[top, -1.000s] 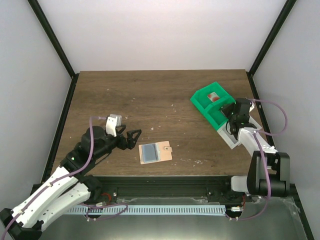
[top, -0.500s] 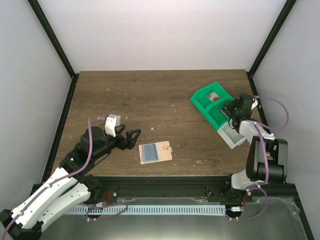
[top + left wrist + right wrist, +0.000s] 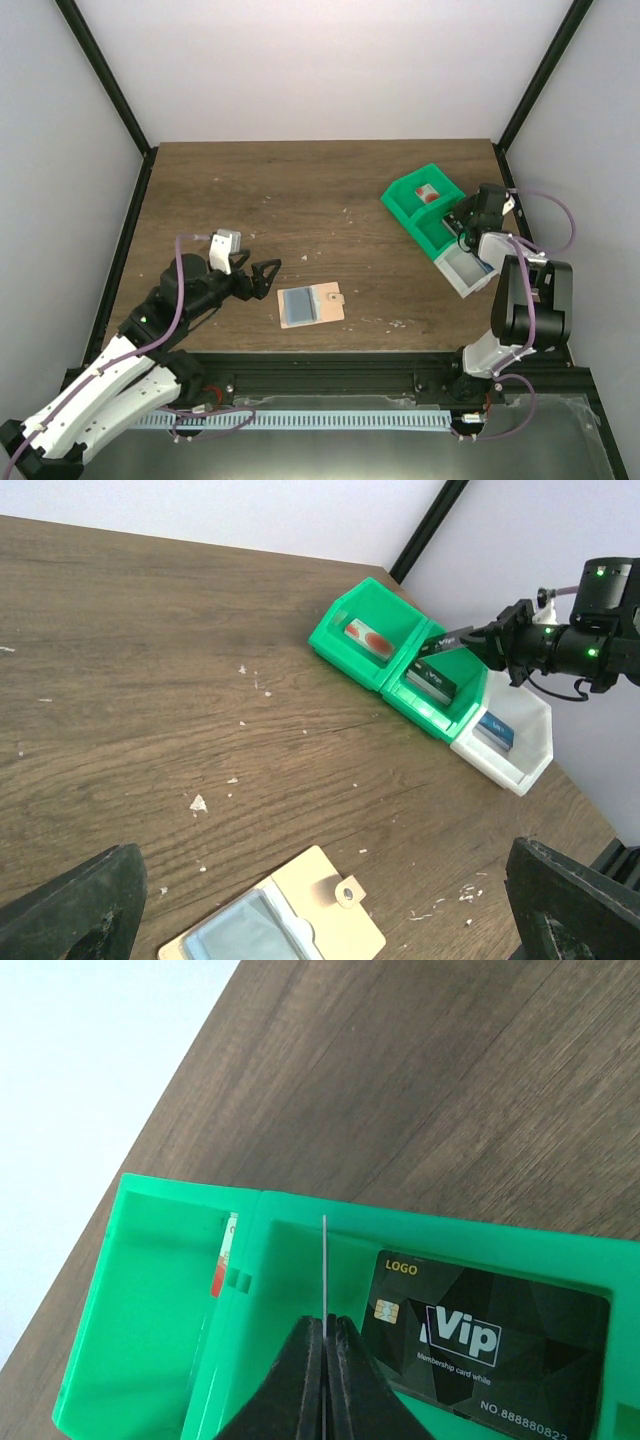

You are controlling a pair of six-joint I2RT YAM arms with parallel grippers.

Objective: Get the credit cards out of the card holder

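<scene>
- the right gripper [image 3: 324, 1328] is closed tight on a thin card [image 3: 324, 1260], which its wrist camera sees edge-on as a fine pale line sticking out past the fingertips
- that held card hangs over the green part of the tray [image 3: 340, 655], close to the wall between the two green compartments; whether it touches the tray i cannot tell
- a dark card [image 3: 490, 1350] with gold and white print lies flat in the middle green compartment, just beside the held card
- a red-and-white card [image 3: 368, 638] leans in the far green compartment, and a blue card [image 3: 495, 730] lies in the white compartment at the tray's near end
- the tray sits on the right side of the table [image 3: 300, 190], set at an angle, near the right edge
- the left gripper [image 3: 268, 278] is spread wide with nothing between its fingers [image 3: 75, 905]; it hovers high over the wood on the left, pointing toward the middle
- the card holder [image 3: 311, 304] lies open and flat near the table's near edge, between the two arms, just beside the left gripper but not touching it, and well apart from the tray
- its left half shows a pale blue-grey pocket, its right half is bare tan with a small snap tab on the edge
- small pale flecks are scattered on the wood around the middle of the table
</scene>
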